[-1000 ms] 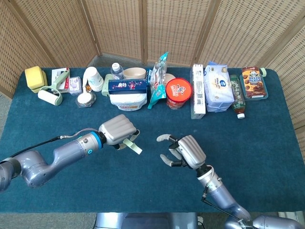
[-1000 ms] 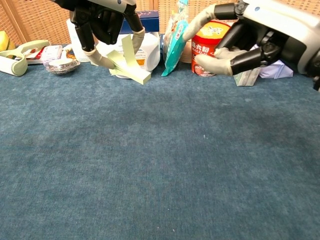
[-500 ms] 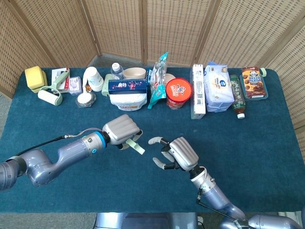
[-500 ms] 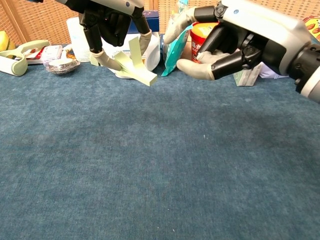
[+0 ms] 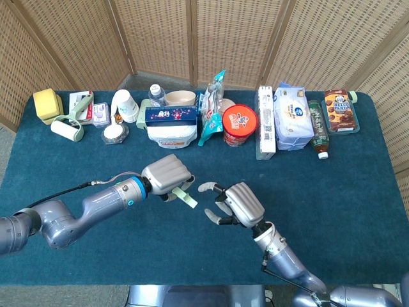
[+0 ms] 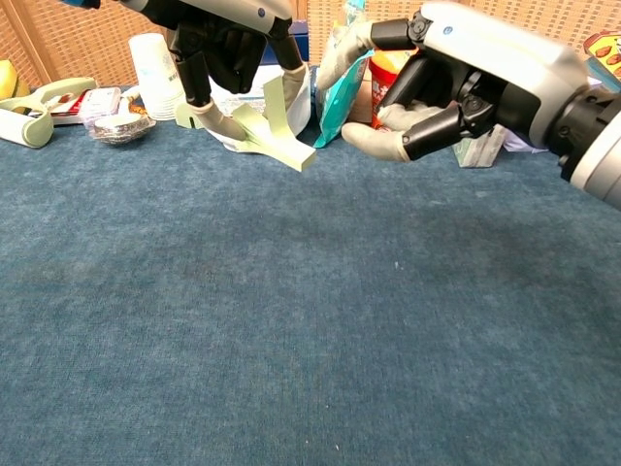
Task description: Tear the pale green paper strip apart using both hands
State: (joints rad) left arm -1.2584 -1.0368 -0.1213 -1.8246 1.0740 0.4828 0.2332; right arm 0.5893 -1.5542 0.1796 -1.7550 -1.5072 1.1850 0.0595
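Observation:
The pale green paper strip (image 5: 186,199) (image 6: 276,144) hangs above the blue cloth, folded, one end pointing right and down. My left hand (image 5: 167,175) (image 6: 225,47) pinches its upper part between thumb and a finger. My right hand (image 5: 234,204) (image 6: 434,85) hovers just to the right of the strip with fingers (image 6: 382,144) spread and nothing in them. A small gap separates its fingertips from the strip's free end.
A row of goods lines the table's far edge: a red tub (image 5: 239,124), a teal snack bag (image 5: 211,109), a white tub (image 5: 171,133), a paper cup (image 5: 124,105), tissue packs (image 5: 293,116), a lint roller (image 5: 68,128). Blue cloth (image 6: 310,320) lies in front.
Both hands moved toward each other. The left hand carried the strip rightward, and the right hand shifted left, so the gap between fingertips and strip shrank.

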